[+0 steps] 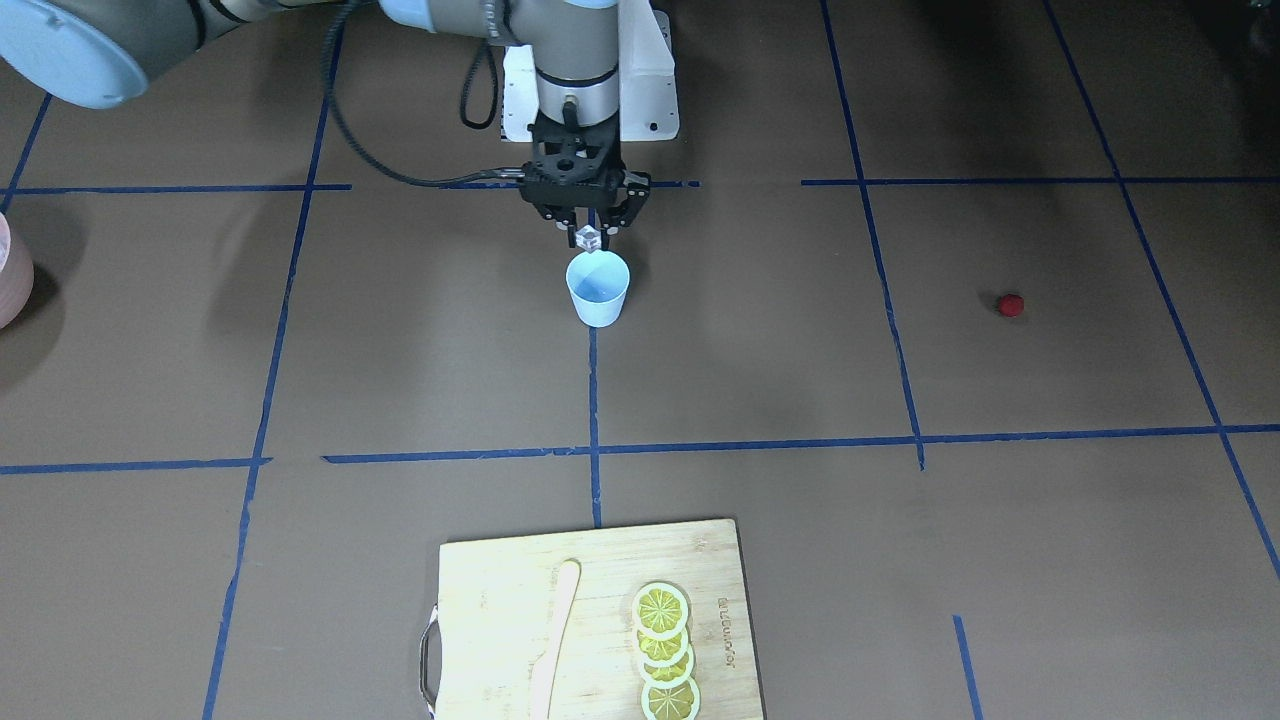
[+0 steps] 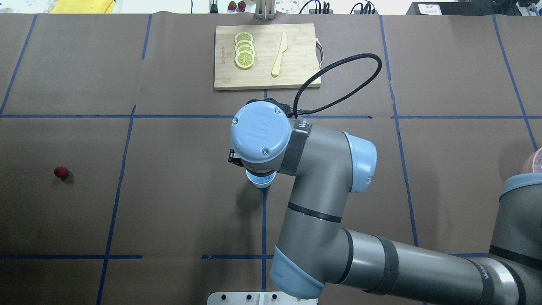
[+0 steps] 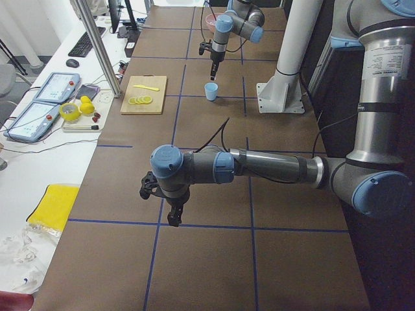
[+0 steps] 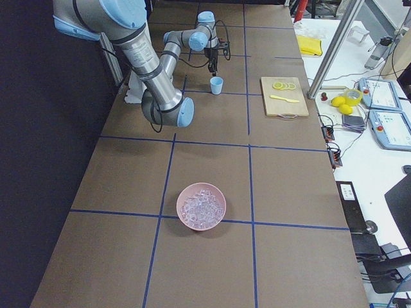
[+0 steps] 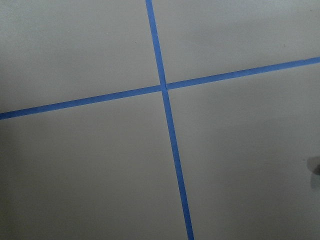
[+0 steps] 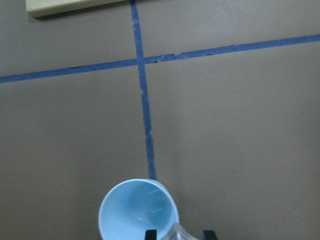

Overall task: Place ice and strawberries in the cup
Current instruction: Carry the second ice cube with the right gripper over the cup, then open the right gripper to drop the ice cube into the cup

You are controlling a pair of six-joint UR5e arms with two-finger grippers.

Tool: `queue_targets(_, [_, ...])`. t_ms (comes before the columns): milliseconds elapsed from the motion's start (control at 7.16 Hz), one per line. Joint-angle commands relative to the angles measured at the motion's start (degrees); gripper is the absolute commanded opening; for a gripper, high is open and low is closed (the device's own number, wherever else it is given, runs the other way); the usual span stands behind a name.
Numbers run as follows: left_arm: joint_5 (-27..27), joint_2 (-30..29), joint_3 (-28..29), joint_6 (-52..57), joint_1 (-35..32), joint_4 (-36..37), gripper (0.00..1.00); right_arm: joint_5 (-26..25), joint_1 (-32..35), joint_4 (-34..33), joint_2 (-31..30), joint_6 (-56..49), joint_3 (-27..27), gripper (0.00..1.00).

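Note:
The light blue cup [image 1: 598,288] stands upright near the table's middle and also shows in the right wrist view [image 6: 137,210]. My right gripper [image 1: 591,229] hangs just above the cup's rim, shut on a clear ice cube [image 1: 589,239], which also shows in the right wrist view [image 6: 183,234]. More ice lies in the pink bowl [image 4: 201,206]. The dark red strawberry [image 1: 1011,305] lies alone on the table, far from the cup, on my left side [image 2: 61,171]. My left gripper [image 3: 174,217] hovers over bare table far from both; I cannot tell if it is open or shut.
A wooden cutting board [image 2: 296,72] with lemon slices [image 2: 244,50] and a pale knife [image 2: 279,54] lies beyond the cup. Blue tape lines cross the brown table. My right arm's wrist hides most of the cup in the overhead view.

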Motion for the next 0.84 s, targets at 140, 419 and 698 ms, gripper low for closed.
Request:
queue_targets(140, [-0.12,0.04,-0.23,0.00,0.00,0.00,1.00,-2.42,-0.92,0.24,1.03,0.81,-3.09,0.01])
queue_targets(419, [-0.12,-0.05,-0.23,0.00,0.00,0.00,1.00,-2.95,-0.66,0.24,0.86,0.11,-3.28,0.07])
queue_targets(698, [-0.12,0.04,-0.23,0.09,0.00,0.00,1.00,-4.17,-0.74,0.16,0.68,-0.06,-3.36,0.97])
